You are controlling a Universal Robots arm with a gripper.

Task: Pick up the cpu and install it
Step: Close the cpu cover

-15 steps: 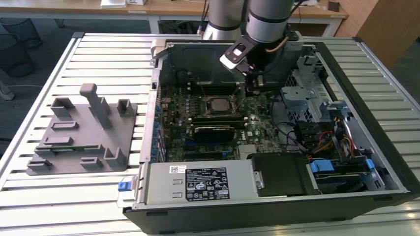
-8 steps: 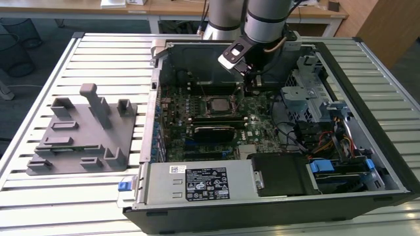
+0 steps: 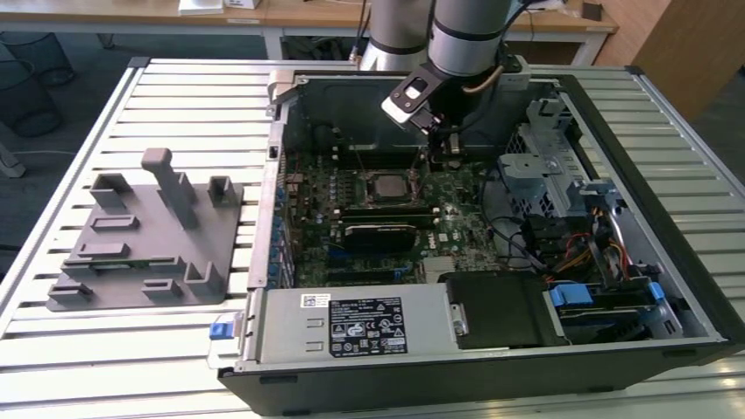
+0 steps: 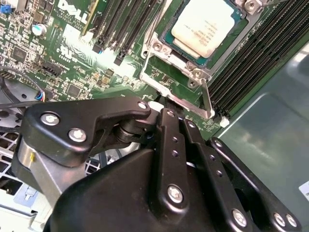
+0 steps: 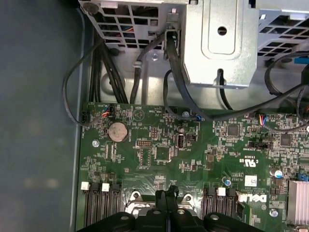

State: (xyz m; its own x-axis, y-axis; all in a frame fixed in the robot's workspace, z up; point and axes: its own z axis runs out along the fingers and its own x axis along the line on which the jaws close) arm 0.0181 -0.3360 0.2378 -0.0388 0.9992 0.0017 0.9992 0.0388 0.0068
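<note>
- The gripper (image 4: 161, 105) hangs low inside the computer case (image 3: 652, 175), over the motherboard (image 5: 159, 154); its fingers are drawn close together, tip to tip, in both wrist views, and I see nothing clamped between them
- The cpu (image 4: 205, 24) is not in the grip; it lies flat in the socket (image 4: 193, 72), pale top up, just ahead of the fingertips and apart from them; in the exterior view it sits just below and to one side of the gripper (image 3: 448, 160)
- The fingertips stand at the near edge of the socket frame, beside the metal lever (image 4: 206, 99); whether they touch the frame I cannot tell
- The grey tray (image 3: 140, 236) is well apart from the gripper, outside the case
- Judgement: the pick-up and placing look done, and the work is at the seating or locking end of the install
- Judgement: any further move here calls for small, slow motion and light force; the lever is thin, the board parts crowd close, and a sideways nudge could shift the chip in its seat
</note>
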